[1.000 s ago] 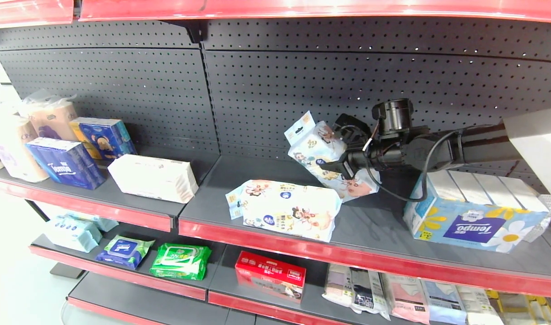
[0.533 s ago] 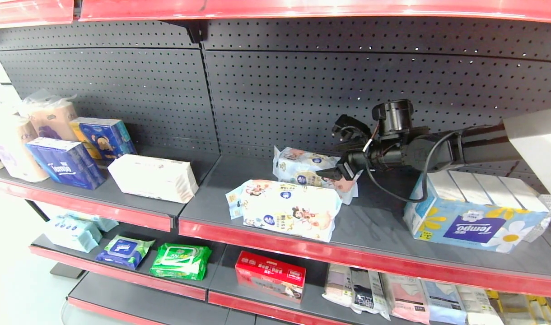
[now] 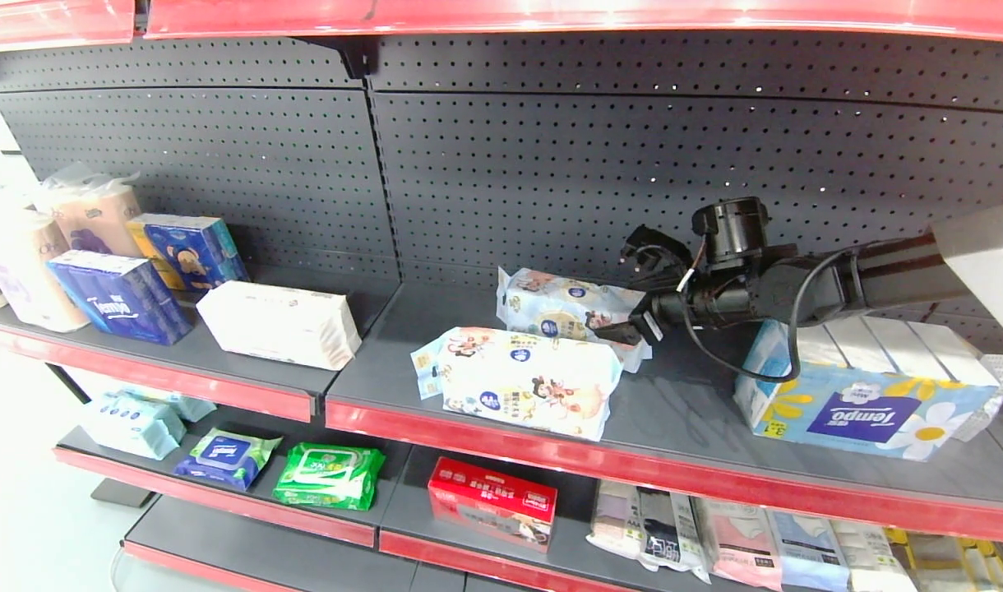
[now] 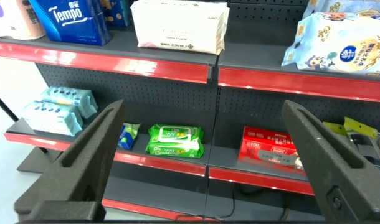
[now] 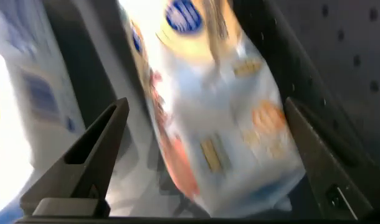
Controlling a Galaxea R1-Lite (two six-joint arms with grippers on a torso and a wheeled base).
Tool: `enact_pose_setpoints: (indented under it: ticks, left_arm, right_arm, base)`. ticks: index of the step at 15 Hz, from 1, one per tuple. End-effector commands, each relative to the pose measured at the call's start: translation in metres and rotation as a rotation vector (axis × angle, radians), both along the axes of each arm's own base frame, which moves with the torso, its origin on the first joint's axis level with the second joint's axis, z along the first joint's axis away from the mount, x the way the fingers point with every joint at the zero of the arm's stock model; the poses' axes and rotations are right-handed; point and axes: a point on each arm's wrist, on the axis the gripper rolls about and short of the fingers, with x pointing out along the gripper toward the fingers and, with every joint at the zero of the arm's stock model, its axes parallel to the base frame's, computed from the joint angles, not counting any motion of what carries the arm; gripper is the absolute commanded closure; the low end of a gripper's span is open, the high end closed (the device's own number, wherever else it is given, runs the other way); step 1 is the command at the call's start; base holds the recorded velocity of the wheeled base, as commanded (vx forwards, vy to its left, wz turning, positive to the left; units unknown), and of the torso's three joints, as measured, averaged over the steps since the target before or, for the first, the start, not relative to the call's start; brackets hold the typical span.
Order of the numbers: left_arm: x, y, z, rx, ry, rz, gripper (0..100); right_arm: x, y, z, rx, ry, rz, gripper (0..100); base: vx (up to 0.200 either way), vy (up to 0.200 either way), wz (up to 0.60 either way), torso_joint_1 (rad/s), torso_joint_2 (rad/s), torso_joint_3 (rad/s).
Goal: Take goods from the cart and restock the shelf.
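Wipes pack (image 3: 555,308) now flat on shelf (image 3: 682,411) — R jaws open, backed off; L jaws open.

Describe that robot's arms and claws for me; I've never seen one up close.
The right arm is a matt black tube ending in a pale grey casing farther back. A stubby black cylinder sits on its wrist, and a thin black cable loops beneath. Both the right claw and left claw have two dark grey, wedge-shaped fingers with a rough surface.
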Motion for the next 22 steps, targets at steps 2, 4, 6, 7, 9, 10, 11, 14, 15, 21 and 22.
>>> enact_pose_setpoints:
  ticks: [2,4,6,7,9,10,11,14,15,21,22]
  left_arm:
    - [0.0001,0.0000,0.0002,0.000,0.000,0.000,0]
    - [0.0001,0.0000,0.0000,0.000,0.001,0.000,0]
    - [0.0001,0.0000,0.0000,0.000,0.001,0.000,0]
    - [0.0001,0.0000,0.0000,0.000,0.001,0.000,0]
    - [0.0001,0.0000,0.0000,0.000,0.001,0.000,0]
    - [0.0001,0.0000,0.0002,0.000,0.000,0.000,0]
    - [0.0001,0.0000,0.0000,0.000,0.001,0.000,0]
    - [0.0001,0.0000,0.0000,0.000,0.001,0.000,0]
    - [0.0001,0.0000,0.0000,0.000,0.001,0.000,0]
    - [0.0001,0.0000,0.0000,0.000,0.001,0.000,0]
    - [0.0001,0.0000,0.0000,0.000,0.001,0.000,0]
  right_arm:
    - [-0.0024,-0.0101,-0.0009,-0.007,0.011,-0.031,0]
    - [-0.0017,-0.0127,-0.0009,-0.007,0.011,-0.037,0]
    - [-0.0019,-0.0127,-0.0013,-0.009,0.012,-0.036,0]
    - [-0.0017,-0.0126,-0.0020,-0.008,0.014,-0.035,0]
    - [-0.0026,-0.0108,-0.0028,-0.008,0.017,-0.031,100]
    - [-0.0027,-0.0095,-0.0034,-0.008,0.019,-0.028,100]
    - [-0.0026,-0.0088,-0.0041,-0.009,0.020,-0.027,100]
    - [-0.0026,-0.0068,-0.0050,-0.008,0.023,-0.023,100]
    - [-0.0023,-0.0074,-0.0049,-0.008,0.021,-0.024,100]
    - [-0.0026,-0.0078,-0.0009,0.033,0.018,0.037,100]
    - [-0.0034,-0.0061,-0.0012,0.042,0.018,0.067,100]
  base:
    - [0.000,0.000,0.00,0.000,0.00,0.000]
    - [0.000,0.000,0.00,0.000,0.00,0.000]
    - [0.000,0.000,0.00,0.000,0.00,0.000]
    - [0.000,0.000,0.00,0.000,0.00,0.000]
    - [0.000,0.000,0.00,0.000,0.00,0.000]
    - [0.000,0.000,0.00,0.000,0.00,0.000]
    - [0.000,0.000,0.00,0.000,0.00,0.000]
    - [0.000,0.000,0.00,0.000,0.00,0.000]
    - [0.000,0.000,0.00,0.000,0.00,0.000]
    - [0.000,0.000,0.00,0.000,0.00,0.000]
    - [0.000,0.000,0.00,0.000,0.00,0.000]
